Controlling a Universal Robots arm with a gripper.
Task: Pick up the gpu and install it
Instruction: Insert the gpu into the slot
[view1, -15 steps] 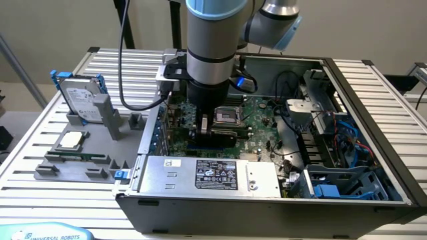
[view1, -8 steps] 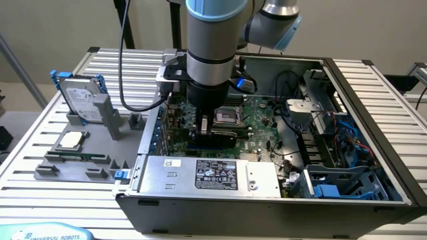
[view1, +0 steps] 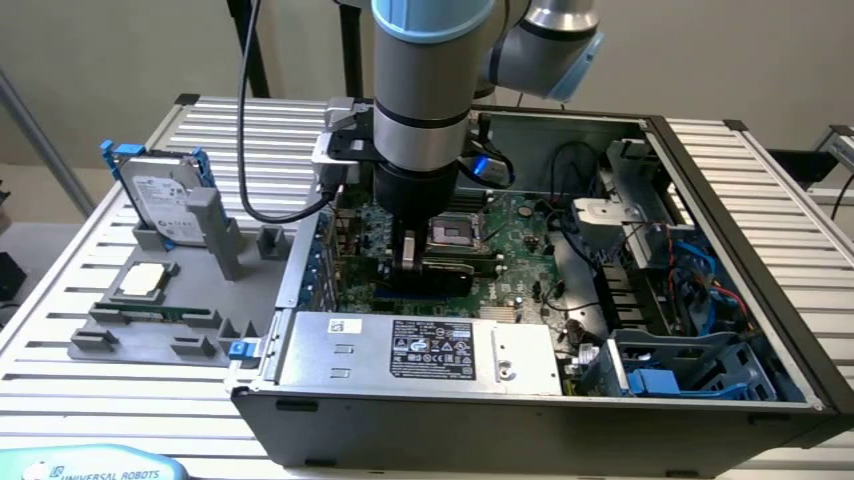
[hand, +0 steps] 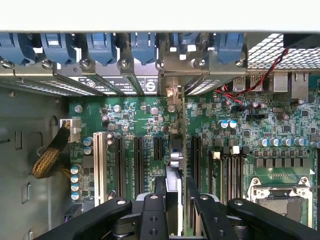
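Note:
The gpu (view1: 430, 280) is a thin black card standing on edge inside the open computer case, low over the green motherboard (view1: 527, 250). My gripper (view1: 424, 258) reaches straight down into the case and is shut on it. In the wrist view the gpu (hand: 175, 165) runs edge-on between the two black fingers (hand: 160, 187), in line with the expansion slots (hand: 137, 160). Its silver bracket end (hand: 172, 70) reaches the rear slot openings. Whether its edge sits inside a slot I cannot tell.
The case walls (view1: 747, 230) ring the motherboard, with a power supply (view1: 427, 350) at the front, cables (view1: 667, 270) on the exterior view's right and the processor socket (view1: 454, 232) behind the gripper. A grey fixture (view1: 174, 330) outside holds a hard drive (view1: 160, 205) and a processor chip (view1: 144, 280).

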